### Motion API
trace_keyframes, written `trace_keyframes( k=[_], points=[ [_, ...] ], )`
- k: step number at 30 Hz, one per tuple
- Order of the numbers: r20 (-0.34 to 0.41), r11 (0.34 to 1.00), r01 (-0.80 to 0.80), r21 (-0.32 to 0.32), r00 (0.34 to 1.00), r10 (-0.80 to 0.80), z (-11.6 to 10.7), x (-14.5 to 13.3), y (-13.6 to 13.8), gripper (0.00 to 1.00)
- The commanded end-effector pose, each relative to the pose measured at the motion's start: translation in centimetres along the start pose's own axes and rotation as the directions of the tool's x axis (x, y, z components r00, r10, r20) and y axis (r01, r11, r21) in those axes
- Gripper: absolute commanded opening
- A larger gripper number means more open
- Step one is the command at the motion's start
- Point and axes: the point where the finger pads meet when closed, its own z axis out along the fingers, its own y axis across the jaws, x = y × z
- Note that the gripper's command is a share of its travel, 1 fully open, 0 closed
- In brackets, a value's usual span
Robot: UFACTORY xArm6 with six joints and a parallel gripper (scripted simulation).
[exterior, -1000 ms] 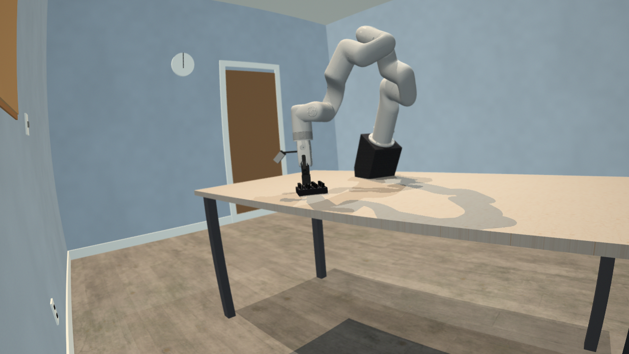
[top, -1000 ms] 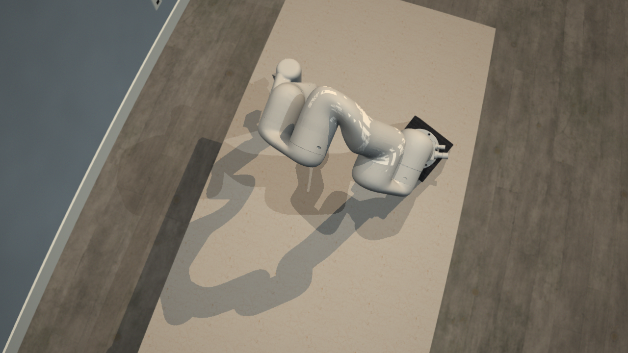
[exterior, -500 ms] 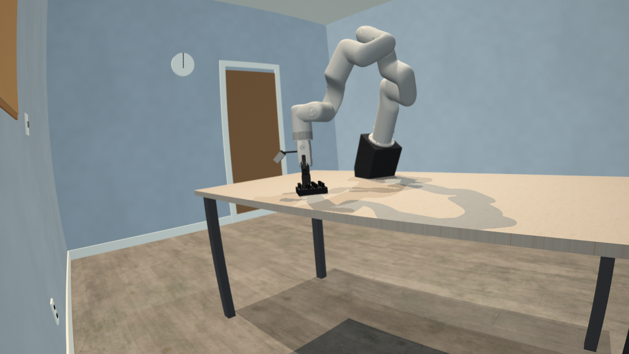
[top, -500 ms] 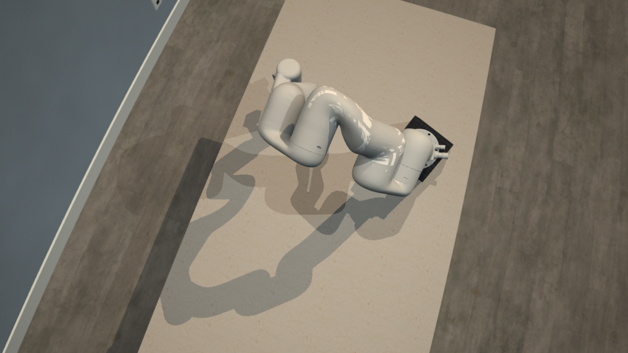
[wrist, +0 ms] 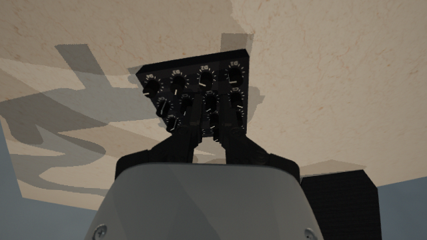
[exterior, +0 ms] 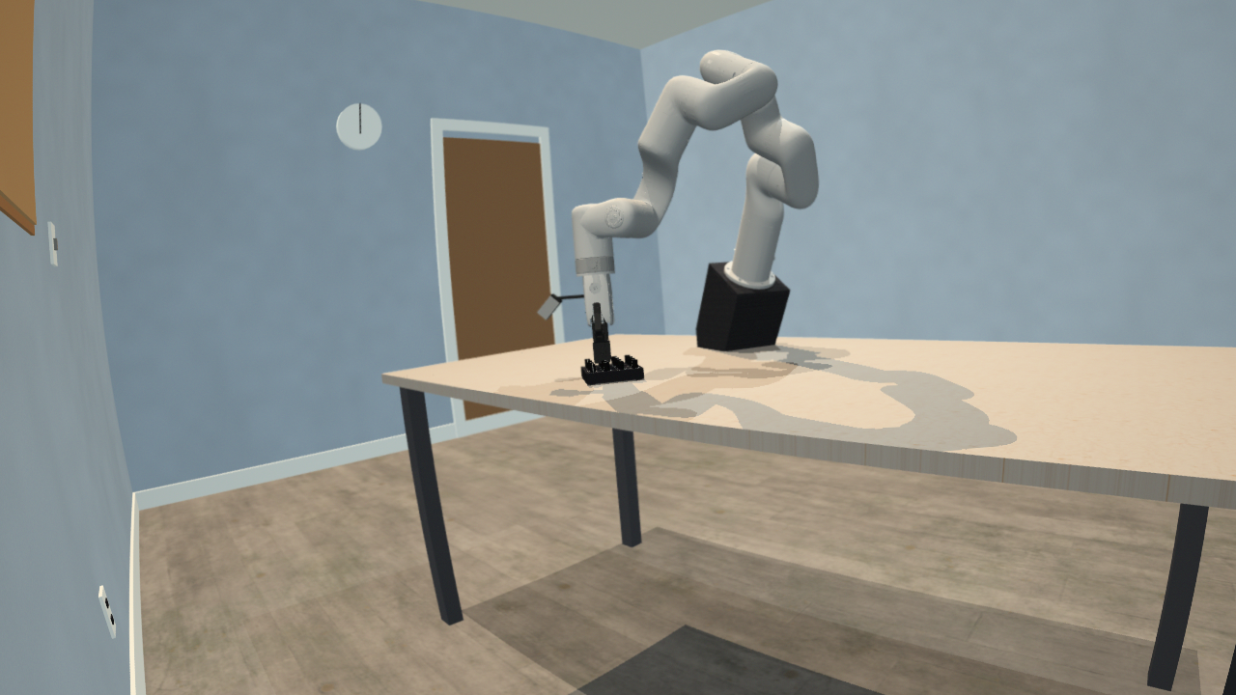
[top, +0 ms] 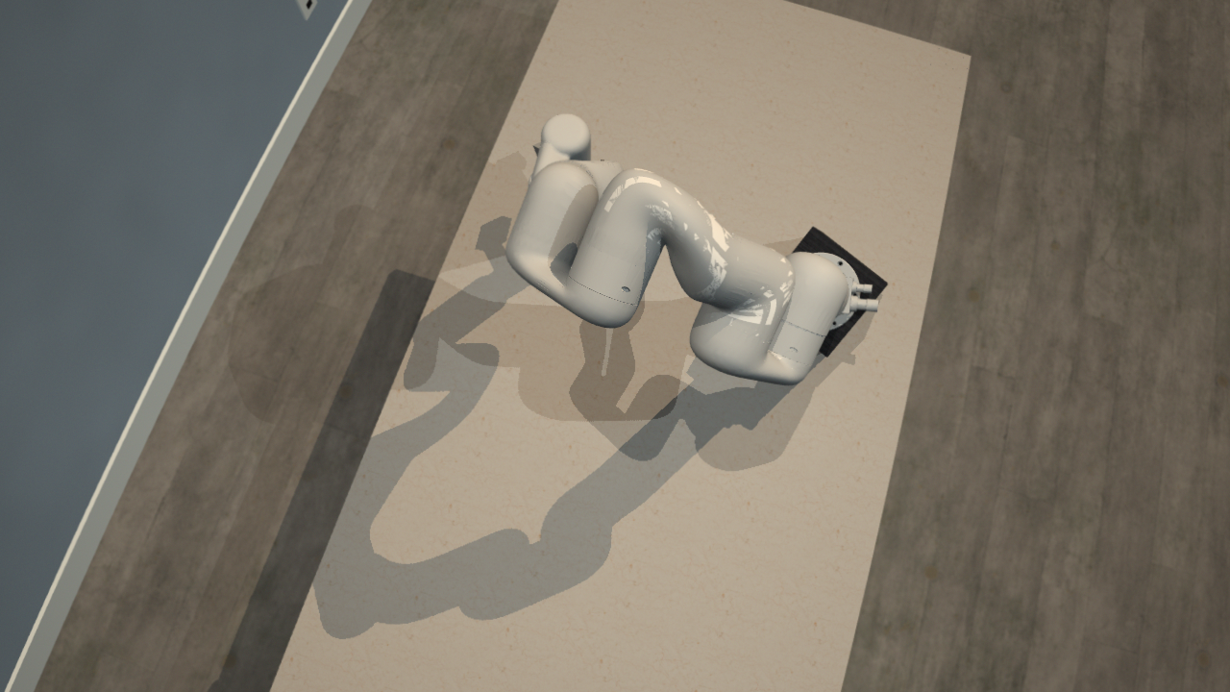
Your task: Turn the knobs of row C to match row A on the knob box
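Gripper housing [wrist: 207, 200] fills the near part of the wrist view; beyond it the black gripper [exterior: 602, 358] [wrist: 211, 105] reaches down to the knob box [exterior: 626, 375] [wrist: 197, 64] on the table [top: 756, 533] [exterior: 864, 414] [wrist: 317, 83]; the top view hides box and fingertips beneath the arm

Key relation: C2 [wrist: 210, 101] shows between the two fingers, one toward C3 [wrist: 185, 106], the other toward C1 [wrist: 236, 98]; so the closing direction runs roughly along row C, and C2 seems to be the target; sideways offset looks small

Tool state: fingers apart, only partly spread, not clamped on a knob; contact with C2's sides cannot be confirmed, nor how deep the tips reach around it

Line on C2: outer end toward the rear, leaning to the C3 side; its long axis is too dark to fix; A2 is too obscured to read, so match unconfirmed

Judgement: next move probably needs the wrist axis centred over C2, pads squared to its flats, then a turn about that axis; risk lies with the finger beside C3, which crosses that knob in view and might nudge it on turning

Change over the last second: none made out | arm [top: 640, 223] [exterior: 669, 138]: any shift was too small to tell in the top and exterior views | gripper [exterior: 601, 352] [wrist: 211, 105]: any finger movement was too small to tell | knobs [wrist: 235, 77]: any turning was too small to tell
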Motion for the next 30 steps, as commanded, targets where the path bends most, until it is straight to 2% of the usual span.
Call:
trace_keyframes(
  k=[1,14,29,30],
  points=[
    [-0.004,1.000,0.001,0.002,1.000,-0.001,-0.6,0.2,-0.1,0.19],
    [-0.004,1.000,0.001,0.002,1.000,-0.001,-3.3,0.2,-0.1,0.19],
    [-0.004,1.000,0.001,0.002,1.000,-0.001,-3.5,0.2,-0.1,0.19],
    [-0.004,1.000,0.001,0.002,1.000,-0.001,-3.5,0.2,-0.1,1.00]
  ],
)
